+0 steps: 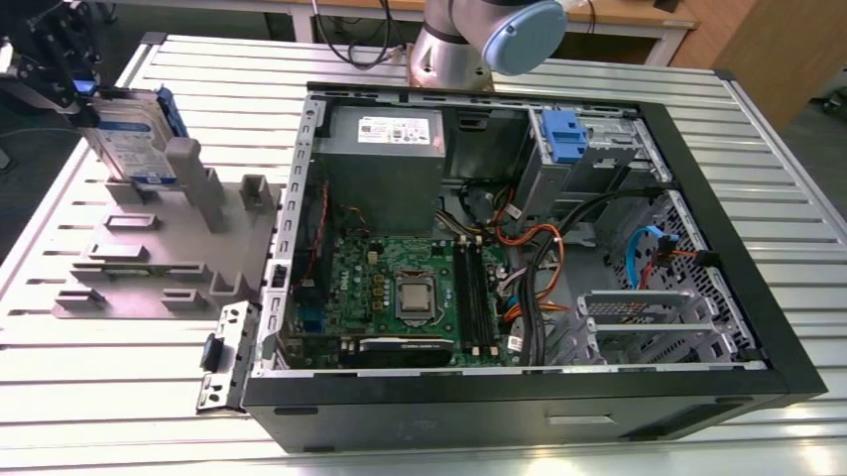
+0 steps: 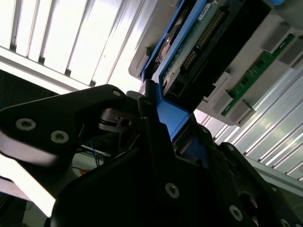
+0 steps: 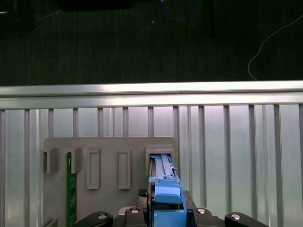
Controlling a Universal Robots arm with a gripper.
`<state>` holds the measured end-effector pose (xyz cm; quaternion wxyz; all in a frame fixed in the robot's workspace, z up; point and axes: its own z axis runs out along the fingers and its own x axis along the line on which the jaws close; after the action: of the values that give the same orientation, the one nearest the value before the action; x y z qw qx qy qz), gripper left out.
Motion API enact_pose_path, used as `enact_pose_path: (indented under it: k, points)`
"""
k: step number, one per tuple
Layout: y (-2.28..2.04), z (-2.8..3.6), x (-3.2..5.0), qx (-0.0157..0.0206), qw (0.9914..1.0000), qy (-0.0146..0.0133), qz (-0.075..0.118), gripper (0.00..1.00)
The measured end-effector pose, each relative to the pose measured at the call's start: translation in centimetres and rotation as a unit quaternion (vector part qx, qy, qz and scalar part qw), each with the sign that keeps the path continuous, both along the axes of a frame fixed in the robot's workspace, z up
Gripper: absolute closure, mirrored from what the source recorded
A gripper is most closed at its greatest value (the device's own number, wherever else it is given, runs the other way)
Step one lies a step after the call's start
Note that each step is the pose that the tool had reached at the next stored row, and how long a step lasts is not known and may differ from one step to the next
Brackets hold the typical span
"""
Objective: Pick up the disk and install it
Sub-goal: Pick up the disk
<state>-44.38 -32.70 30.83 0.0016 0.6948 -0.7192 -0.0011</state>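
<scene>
Currently pinching the disk (image 1: pixel 133 144) by its blue frame between jaws of the gripper (image 1: pixel 90 104) — upright, lower end in a slot of the grey rack (image 1: pixel 159 253)

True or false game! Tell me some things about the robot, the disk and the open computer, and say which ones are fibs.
1. The disk stands upright in the grey holder. True.
2. The tool grips the disk's blue bracket. True.
3. The disk is already inside the computer case. False: it is outside, at the exterior view's left.
4. The computer case is closed. False: it lies open, its circuit board showing.
</scene>
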Motion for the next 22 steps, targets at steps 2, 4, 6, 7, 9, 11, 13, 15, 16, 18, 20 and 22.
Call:
enact_pose_path:
  k: [2, 4, 6, 7, 9, 11, 13, 15, 16, 18, 20, 22]
  points:
    - [0.0, 0.03, 0.0, 0.0, 1.0, 0.0, 0.0, 0.64]
    - [0.0, 0.09, 0.0, 0.0, 1.0, 0.0001, 0.0, 0.64]
    - [0.0, 0.14, 0.0, 0.0, 1.0, 0.0001, 0.0, 0.64]
    - [0.0, 0.16, 0.0, 0.0, 1.0, 0.0, 0.0, 0.64]
    - [0.0, 0.18, 0.0, 0.0, 1.0, -0.0001, 0.0, 0.64]
    - [0.0, 0.22, 0.0, 0.0, 1.0, 0.0, 0.0, 0.64]
    - [0.0, 0.25, 0.0, 0.0, 1.0, 0.0, 0.0, 0.64]
    - [0.0, 0.29, 0.0, 0.0, 1.0, 0.0, 0.0, 0.64]
    - [0.0, 0.46, 0.0, 0.0, 1.0, 0.0, 0.0, 0.64]
    - [0.0, 0.55, 0.0, 0.0, 1.0, 0.0, 0.0, 0.64]
    - [0.0, 0.6, 0.0, -0.0001, 1.0, 0.0002, 0.0, 0.64]
    - [0.0, 0.71, 0.0, -0.0002, 1.0, 0.0001, 0.0, 0.64]
